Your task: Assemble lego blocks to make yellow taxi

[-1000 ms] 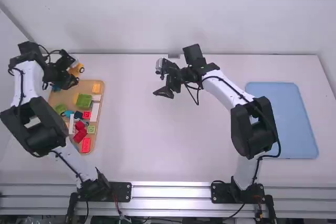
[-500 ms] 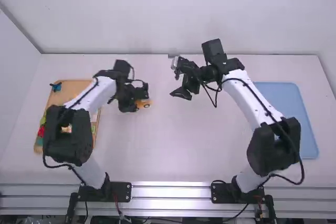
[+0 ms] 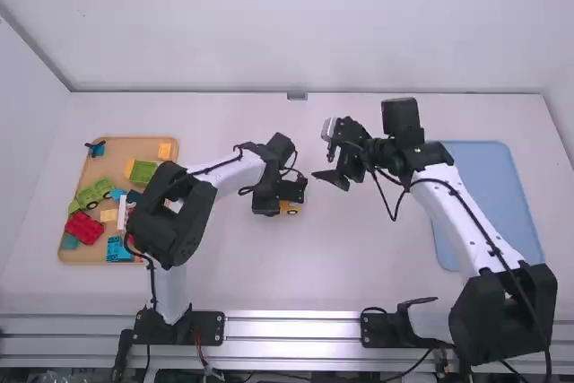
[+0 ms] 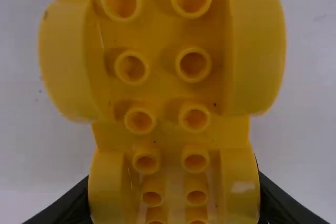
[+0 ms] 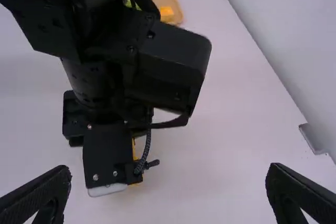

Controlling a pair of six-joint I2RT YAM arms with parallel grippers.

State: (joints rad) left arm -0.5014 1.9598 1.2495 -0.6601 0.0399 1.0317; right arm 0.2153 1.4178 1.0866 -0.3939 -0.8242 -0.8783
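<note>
- The left arm (image 3: pixel 235 172) bends at its big black elbow (image 3: pixel 172 214), by the right side of the wooden tray (image 3: pixel 134 151). Then it leans away and to the right, with its gripper (image 3: pixel 289 198) near the middle of the table (image 3: pixel 269 271).
- The left gripper has the yellow car base (image 4: pixel 170 80) squeezed between its fingers (image 4: pixel 67 203). The base shows its top in the left wrist view, with 2 rows of round, hollow tubes. I can't tell if it touches the table.
- The right arm (image 3: pixel 453 208) has its elbow (image 3: pixel 507 316) stuck out to the right, close to the camera. The arm then slants back up to the left, and its gripper (image 3: pixel 330 164) hangs just beside the left gripper.
- The right gripper is empty, and its 2 fingers (image 5: pixel 299 198) are wide apart.
- In the wooden tray sit a yellow block (image 3: pixel 164 151), a green car base (image 3: pixel 92 193), a red block (image 3: pixel 83 228) and a blue block (image 3: pixel 117 248).
- A blue tray (image 3: pixel 491 195) lies on the right, behind the right arm.
</note>
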